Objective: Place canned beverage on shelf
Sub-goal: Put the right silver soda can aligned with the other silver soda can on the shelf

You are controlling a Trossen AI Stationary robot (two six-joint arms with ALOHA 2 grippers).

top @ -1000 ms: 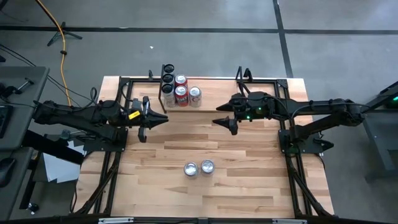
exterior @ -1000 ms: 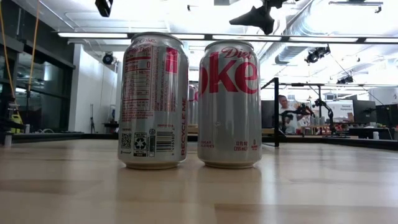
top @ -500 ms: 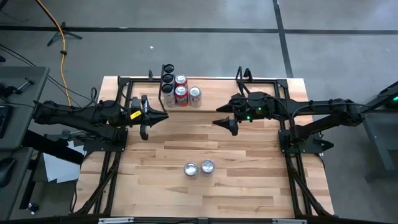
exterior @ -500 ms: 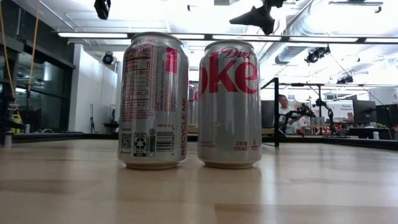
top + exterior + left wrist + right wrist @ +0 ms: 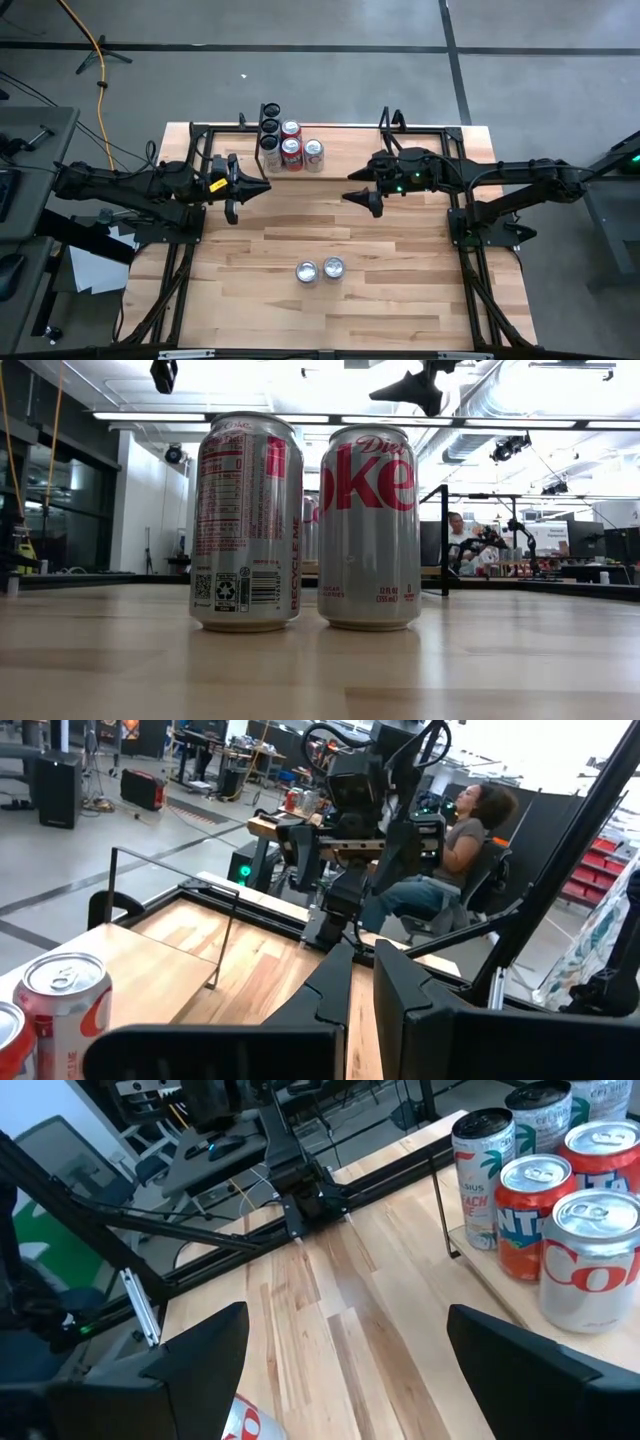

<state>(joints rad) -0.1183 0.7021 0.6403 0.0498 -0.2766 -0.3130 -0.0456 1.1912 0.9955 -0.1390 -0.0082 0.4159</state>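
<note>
two cans point(image 5: 320, 270) stand mid-table, both grippers hovering apart near the shelf point(image 5: 300, 172)

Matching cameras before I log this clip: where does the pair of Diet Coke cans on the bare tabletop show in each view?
High view: Diet Coke cans side by side, just below the picture's centre.
Low view: close up, filling the middle.
Left wrist view: not in it.
Right wrist view: a red-and-white sliver at the bottom edge may be one; cannot tell.
Shared landmark: cans on the shelf.
</note>
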